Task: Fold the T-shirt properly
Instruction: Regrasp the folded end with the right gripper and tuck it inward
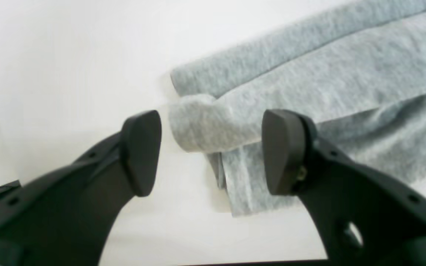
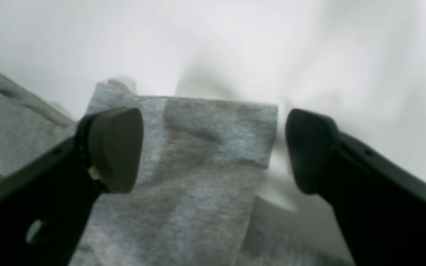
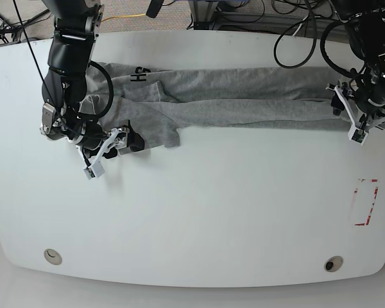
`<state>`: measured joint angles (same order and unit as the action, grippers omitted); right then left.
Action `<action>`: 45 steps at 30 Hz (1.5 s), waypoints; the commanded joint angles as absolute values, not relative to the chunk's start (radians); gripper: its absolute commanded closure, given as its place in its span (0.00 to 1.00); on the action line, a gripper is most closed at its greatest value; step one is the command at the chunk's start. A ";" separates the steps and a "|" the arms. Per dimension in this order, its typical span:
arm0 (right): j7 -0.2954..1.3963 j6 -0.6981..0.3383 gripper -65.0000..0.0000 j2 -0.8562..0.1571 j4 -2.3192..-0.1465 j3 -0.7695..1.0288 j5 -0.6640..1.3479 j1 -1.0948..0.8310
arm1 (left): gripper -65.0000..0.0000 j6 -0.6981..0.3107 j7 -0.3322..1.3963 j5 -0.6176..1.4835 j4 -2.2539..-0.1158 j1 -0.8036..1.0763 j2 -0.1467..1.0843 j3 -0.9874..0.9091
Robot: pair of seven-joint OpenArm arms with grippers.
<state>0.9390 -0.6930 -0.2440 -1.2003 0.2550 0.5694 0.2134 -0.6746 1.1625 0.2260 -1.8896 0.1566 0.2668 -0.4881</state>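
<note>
Right gripper [image 2: 213, 147] open over blurred T-shirt [image 2: 198, 177] sleeve.

T-shirt [image 3: 231, 96]: folded lengthwise on table [image 3: 212, 212] | right pincer [image 3: 127, 140]: sleeve end | left pincer [image 3: 346, 112]: hem end

White rounded table [image 3: 199, 212], black cables [image 3: 295, 35] on floor behind, even light.

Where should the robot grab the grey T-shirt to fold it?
Probably at the two ends of the T-shirt, which lies in a long strip. The left end effector faces the rolled corner; the right end effector straddles the flat sleeve. Come from the near side, pinching the edges.
</note>
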 commanded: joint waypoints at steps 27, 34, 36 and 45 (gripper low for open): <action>0.983 -0.698 1.00 -0.248 -1.445 0.205 0.575 0.185 | 0.38 -0.674 1.150 0.229 -1.902 0.148 0.280 -0.486; 1.076 -0.698 1.00 -0.246 -1.684 0.231 0.575 0.085 | 0.38 -0.674 1.150 0.229 -1.900 0.150 0.280 -0.486; 1.093 -0.698 1.00 -0.246 -1.753 0.248 0.575 0.042 | 0.38 -0.674 1.150 0.229 -1.900 0.151 0.280 -0.486; 1.099 -0.698 1.00 -0.255 -1.925 0.297 0.654 -0.134 | 0.38 -0.674 1.150 0.229 -1.900 0.153 0.278 -0.484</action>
<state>1.1198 -0.6968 -0.2386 -1.8984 0.2829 0.6022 -0.1173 -0.6746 1.1622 0.2256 -1.8847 0.1608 0.2638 -0.4812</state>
